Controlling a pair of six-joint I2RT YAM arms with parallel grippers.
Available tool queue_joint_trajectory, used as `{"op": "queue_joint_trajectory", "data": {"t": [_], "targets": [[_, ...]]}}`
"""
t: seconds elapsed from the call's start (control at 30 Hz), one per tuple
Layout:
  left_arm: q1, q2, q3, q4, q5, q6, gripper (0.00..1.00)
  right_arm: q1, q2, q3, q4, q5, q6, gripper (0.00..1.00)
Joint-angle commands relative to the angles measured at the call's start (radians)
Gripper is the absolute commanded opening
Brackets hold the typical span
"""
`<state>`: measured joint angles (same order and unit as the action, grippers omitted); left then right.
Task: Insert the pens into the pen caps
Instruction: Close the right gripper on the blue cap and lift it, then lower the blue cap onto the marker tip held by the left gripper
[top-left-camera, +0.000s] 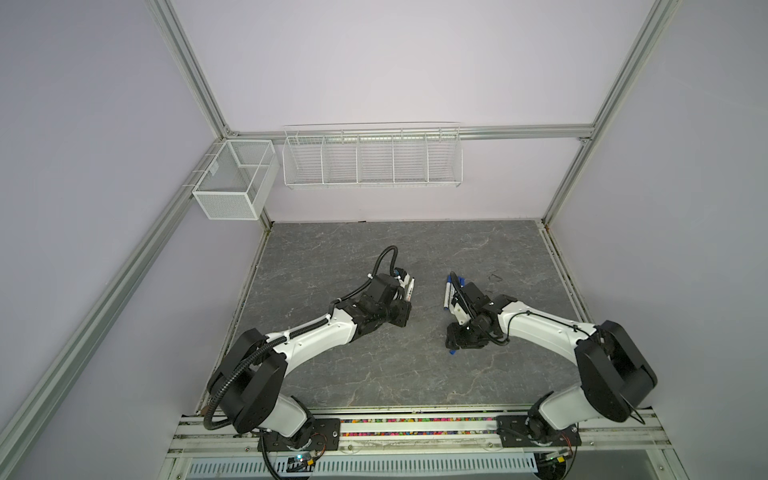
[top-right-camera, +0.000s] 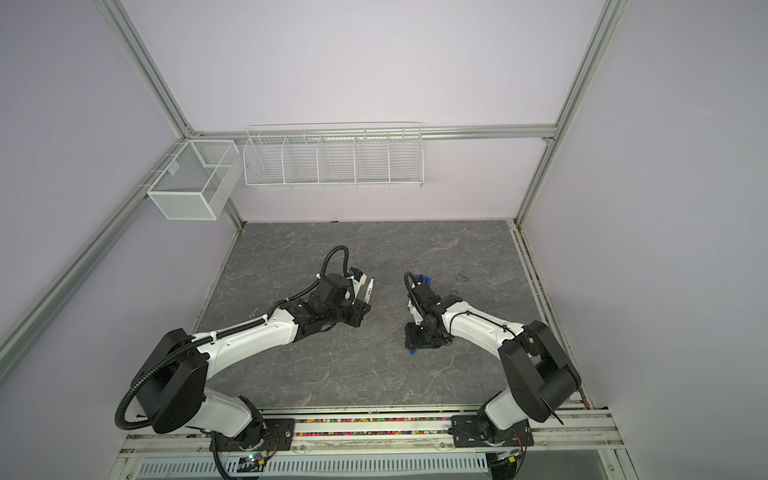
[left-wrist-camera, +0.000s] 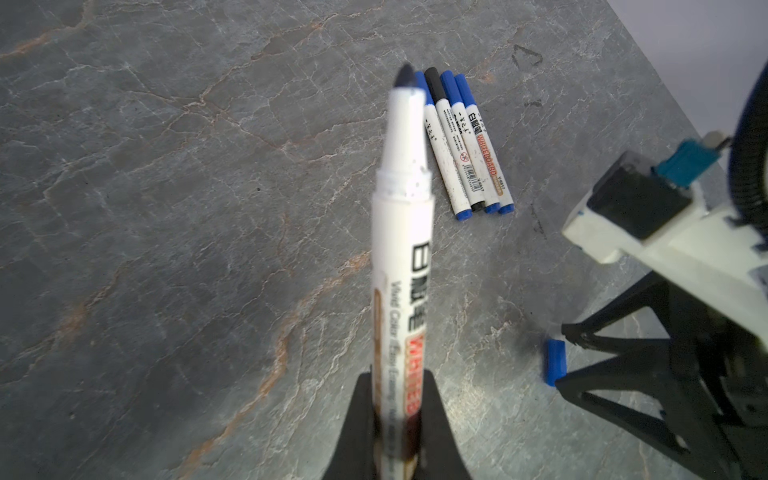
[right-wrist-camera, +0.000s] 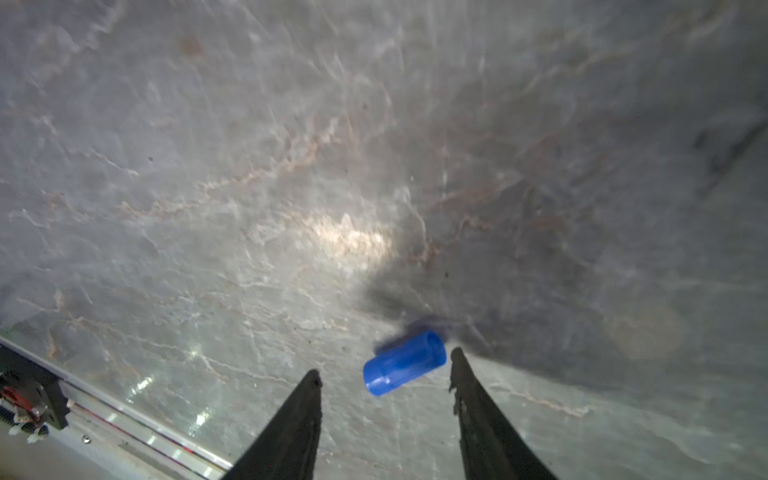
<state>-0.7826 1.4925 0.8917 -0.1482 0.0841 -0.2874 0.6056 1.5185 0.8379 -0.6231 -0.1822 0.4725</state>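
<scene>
My left gripper (left-wrist-camera: 398, 419) is shut on an uncapped white pen (left-wrist-camera: 400, 249), whose dark tip points away from the wrist. In both top views this pen (top-left-camera: 410, 290) (top-right-camera: 369, 289) is held above the table's middle. One blue pen cap (right-wrist-camera: 405, 363) lies on its side between the fingertips of my right gripper (right-wrist-camera: 386, 363). That gripper is open and the cap sits close to one fingertip, apart from the other. From above, the cap (top-left-camera: 451, 352) (top-right-camera: 413, 352) peeks out under the right gripper (top-left-camera: 459, 337). Several capped pens (left-wrist-camera: 465, 141) (top-left-camera: 448, 293) lie side by side; one has a black cap.
The grey marbled table (top-left-camera: 374, 374) ends in a metal rail at the front. A white wire rack (top-left-camera: 372, 160) hangs on the back wall and a mesh box (top-left-camera: 232, 183) on the left wall. The right arm's wrist camera (left-wrist-camera: 623, 208) stands apart from the held pen.
</scene>
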Motion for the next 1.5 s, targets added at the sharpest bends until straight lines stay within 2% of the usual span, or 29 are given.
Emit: {"op": "queue_joint_trajectory", "data": {"t": [0.0,0.17,0.4,0.67,0.83,1.0,1.27,1.47], "targets": [[0.001,0.011,0.004,-0.007,0.009,0.012,0.0,0.001,0.018,-0.018,-0.052,-0.066,0.027,0.54],[0.0,0.011,0.001,-0.005,0.006,0.013,0.0,0.002,0.058,-0.019,-0.024,-0.044,0.051,0.52],[0.0,0.0,-0.003,-0.019,-0.004,0.026,0.0,0.024,0.141,0.03,-0.008,0.002,0.054,0.45],[0.0,0.006,-0.003,-0.022,0.0,0.033,0.0,0.068,0.198,0.092,-0.046,0.121,0.044,0.27],[0.0,0.028,0.016,-0.03,0.064,0.074,0.0,0.07,0.194,0.087,-0.029,0.165,0.054,0.14],[-0.006,0.042,0.02,-0.036,0.102,0.096,0.0,0.05,0.108,0.074,0.036,0.158,0.054,0.09],[-0.078,0.057,0.049,-0.07,0.15,0.178,0.0,0.007,-0.177,0.073,0.268,0.138,0.095,0.08],[-0.108,0.077,0.075,-0.093,0.161,0.206,0.0,-0.018,-0.212,0.052,0.444,0.116,0.156,0.08]]}}
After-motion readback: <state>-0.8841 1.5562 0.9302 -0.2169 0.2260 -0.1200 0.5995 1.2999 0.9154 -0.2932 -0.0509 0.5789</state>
